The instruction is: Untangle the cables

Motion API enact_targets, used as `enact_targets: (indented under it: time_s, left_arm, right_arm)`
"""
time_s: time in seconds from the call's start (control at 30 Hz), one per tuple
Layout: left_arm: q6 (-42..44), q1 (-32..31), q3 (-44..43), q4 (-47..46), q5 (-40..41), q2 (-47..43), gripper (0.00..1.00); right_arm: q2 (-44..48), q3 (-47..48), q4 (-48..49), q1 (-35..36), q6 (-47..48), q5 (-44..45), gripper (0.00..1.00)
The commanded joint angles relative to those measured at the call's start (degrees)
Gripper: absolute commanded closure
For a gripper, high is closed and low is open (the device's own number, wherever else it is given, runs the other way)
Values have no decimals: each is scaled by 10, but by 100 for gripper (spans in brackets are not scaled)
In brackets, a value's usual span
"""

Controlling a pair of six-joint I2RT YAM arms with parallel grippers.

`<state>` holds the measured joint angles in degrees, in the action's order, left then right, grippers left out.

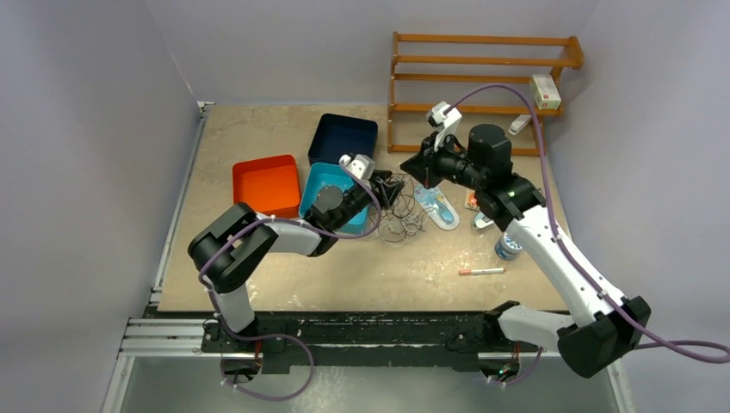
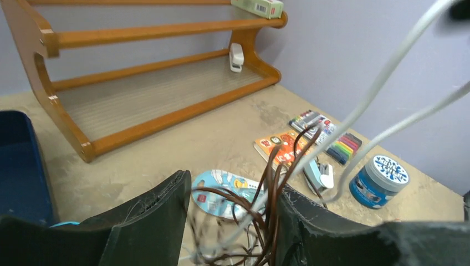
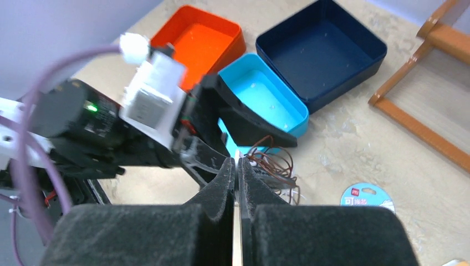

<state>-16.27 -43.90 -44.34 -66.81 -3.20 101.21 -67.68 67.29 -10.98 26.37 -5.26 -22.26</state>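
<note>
L gripper (image 2: 233, 191), raised, jaws apart, straddles brown loops (image 2: 270, 188) of the cables (image 1: 401, 215) by the light-blue bin (image 1: 324, 182), prob. to anchor them. R gripper (image 3: 237, 164) is clenched on a white strand (image 2: 382, 77), held high so it draws taut out of the tangle. Farther off, tub lid (image 2: 389, 169) & box (image 2: 258, 6) on rack (image 2: 138, 72) carry print, too small to read.
</note>
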Motion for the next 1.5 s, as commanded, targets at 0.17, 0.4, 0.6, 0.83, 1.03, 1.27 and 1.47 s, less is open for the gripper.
enact_targets:
  time_s: [0.17,0.4,0.6,0.83,1.03,1.27,1.47]
  left_arm:
    - [-34,-21,8,-60,-26,48,51]
    - [-34,-32,12,-54,-27,74,52]
    - [-35,-39,17,-54,-27,90,52]
    - [-39,-46,16,-53,-30,113,54]
    - [-39,-51,26,-58,-27,123,54]
    - [-35,-66,34,-52,-19,129,55]
    - [-7,-90,35,-13,2,126,55]
  right_arm:
    - [64,89,47,3,-14,-3,100]
    - [77,127,64,3,-3,12,100]
    - [98,150,93,3,18,66,100]
    - [105,173,126,3,33,112,100]
    - [112,191,151,3,39,154,100]
    - [105,237,139,3,54,214,100]
    - [108,258,155,3,83,257,100]
